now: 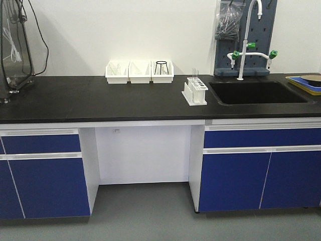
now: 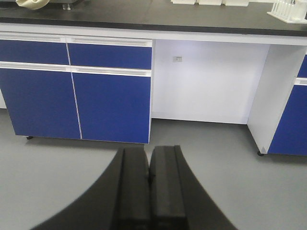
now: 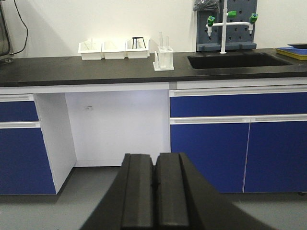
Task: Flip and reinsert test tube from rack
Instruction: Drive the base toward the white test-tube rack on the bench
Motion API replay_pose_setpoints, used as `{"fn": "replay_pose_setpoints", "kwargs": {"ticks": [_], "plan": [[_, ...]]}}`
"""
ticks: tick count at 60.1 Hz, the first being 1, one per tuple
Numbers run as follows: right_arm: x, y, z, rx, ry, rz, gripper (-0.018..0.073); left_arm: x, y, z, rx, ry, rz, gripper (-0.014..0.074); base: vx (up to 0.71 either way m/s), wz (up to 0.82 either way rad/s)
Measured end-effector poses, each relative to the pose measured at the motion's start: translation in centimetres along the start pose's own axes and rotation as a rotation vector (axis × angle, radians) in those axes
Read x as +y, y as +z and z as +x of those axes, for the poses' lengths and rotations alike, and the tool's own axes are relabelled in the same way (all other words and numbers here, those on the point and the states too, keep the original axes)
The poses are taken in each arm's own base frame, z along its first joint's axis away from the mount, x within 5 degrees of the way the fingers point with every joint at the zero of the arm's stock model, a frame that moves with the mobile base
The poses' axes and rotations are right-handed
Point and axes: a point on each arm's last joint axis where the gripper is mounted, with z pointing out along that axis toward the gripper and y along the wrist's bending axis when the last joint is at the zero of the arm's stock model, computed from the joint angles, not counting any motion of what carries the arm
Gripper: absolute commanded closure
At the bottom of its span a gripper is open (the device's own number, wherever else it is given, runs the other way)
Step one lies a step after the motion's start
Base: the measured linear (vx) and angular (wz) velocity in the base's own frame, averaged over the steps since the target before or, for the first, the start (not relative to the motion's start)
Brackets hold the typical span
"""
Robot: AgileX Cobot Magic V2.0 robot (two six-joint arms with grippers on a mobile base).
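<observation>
A plain white wall runs behind a long black countertop. Beneath it stand blue cabinets with white frames and pale handle strips, on either side of an open white knee recess. The floor is smooth and grey. Toward the right end a black sink is set into the counter, with a white gooseneck faucet carrying green knobs in front of a grey pegboard. Three white open-front bins sit side by side against the wall. The light is even and soft, with a dull sheen on the counter.
</observation>
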Motion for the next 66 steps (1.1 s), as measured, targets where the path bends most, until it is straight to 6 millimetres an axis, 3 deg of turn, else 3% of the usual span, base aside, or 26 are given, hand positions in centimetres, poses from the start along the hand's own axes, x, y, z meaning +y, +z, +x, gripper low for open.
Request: {"fn": "replay_pose_setpoints", "kwargs": {"ticks": [41, 66], "plan": [[0.0, 0.0, 0.0, 0.0, 0.0, 0.0, 0.0568, 0.0, 0.0, 0.0, 0.0, 0.0, 0.0, 0.0603, 0.01, 0.0], [0.0, 0.0, 0.0, 0.0, 0.0, 0.0, 0.0568, 0.0, 0.0, 0.0, 0.0, 0.0, 0.0, 0.0603, 0.21, -0.01]]}}
